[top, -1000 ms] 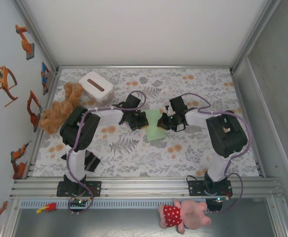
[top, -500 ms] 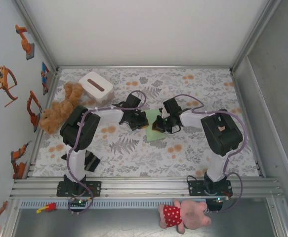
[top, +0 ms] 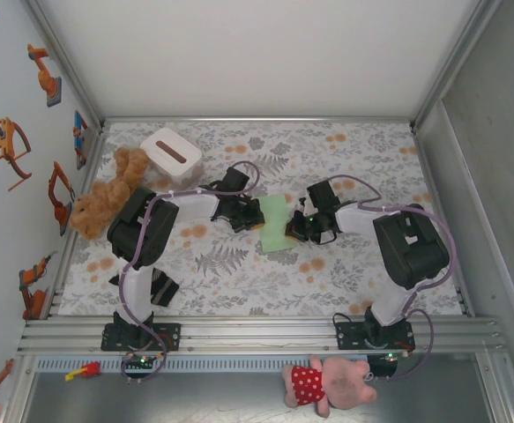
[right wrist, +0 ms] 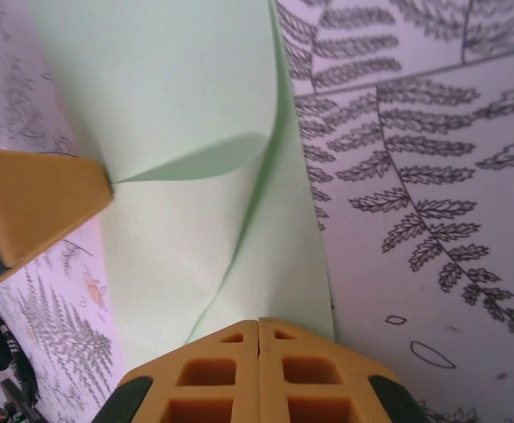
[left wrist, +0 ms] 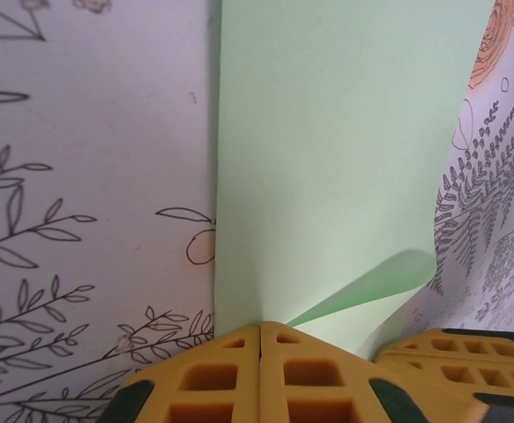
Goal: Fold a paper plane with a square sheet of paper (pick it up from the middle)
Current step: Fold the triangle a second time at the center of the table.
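From above, the left tool (top: 255,217) and right tool (top: 294,231) cover the side edges of the paper (top: 275,227), and their fingertips are too small to make out. In both wrist views the paper runs off the top edge, and the bottom edge cuts each tool's fingers.

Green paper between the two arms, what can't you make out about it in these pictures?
Top external: side edges of the sheet of paper are hidden under the left tool and right tool; creases are too small to tell.
Left wrist: its far edge is cut off by the frame top.
Right wrist: its near edge is hidden behind the shut yellow fingers, so pinching or pressing is unclear.
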Controlling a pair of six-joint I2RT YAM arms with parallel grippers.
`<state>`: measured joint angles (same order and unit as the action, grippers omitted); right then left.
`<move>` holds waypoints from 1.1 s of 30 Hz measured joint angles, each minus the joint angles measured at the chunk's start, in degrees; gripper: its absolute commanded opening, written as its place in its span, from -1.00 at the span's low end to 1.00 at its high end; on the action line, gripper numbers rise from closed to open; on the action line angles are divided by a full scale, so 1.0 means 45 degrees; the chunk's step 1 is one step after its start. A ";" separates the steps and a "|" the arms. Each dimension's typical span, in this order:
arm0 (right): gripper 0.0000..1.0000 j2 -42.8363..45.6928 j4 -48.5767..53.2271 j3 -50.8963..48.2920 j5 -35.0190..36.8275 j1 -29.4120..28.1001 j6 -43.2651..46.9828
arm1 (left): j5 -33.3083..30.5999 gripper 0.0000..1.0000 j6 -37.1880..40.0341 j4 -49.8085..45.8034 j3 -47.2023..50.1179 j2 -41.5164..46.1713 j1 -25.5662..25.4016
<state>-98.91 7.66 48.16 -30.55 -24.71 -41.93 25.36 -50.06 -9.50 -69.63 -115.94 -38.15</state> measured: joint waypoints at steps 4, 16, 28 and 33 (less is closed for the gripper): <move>-1.00 0.0170 0.0010 0.0549 -0.0126 -0.0073 0.0005 | 0.0044 -1.00 0.0136 0.0000 -0.0005 -0.0015 0.0000; -1.00 -0.1812 -0.0121 0.2220 -0.0384 -0.0685 0.0107 | 0.0083 -0.99 0.0330 -0.0277 -0.0214 -0.0087 0.0000; -1.00 -0.2089 -0.0690 0.1821 -0.0306 -0.0656 0.0097 | -0.0563 -0.81 0.0563 -0.0806 -0.0544 0.0146 -0.0214; -1.00 -0.2035 -0.1141 0.1559 -0.0364 -0.0631 -0.0039 | -0.0840 -0.78 0.0155 0.0117 0.0583 0.1506 -0.0772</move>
<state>-108.07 2.52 55.18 -32.18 -27.55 -42.11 21.58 -49.36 -8.97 -67.00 -109.16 -41.63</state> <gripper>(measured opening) 0.049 0.106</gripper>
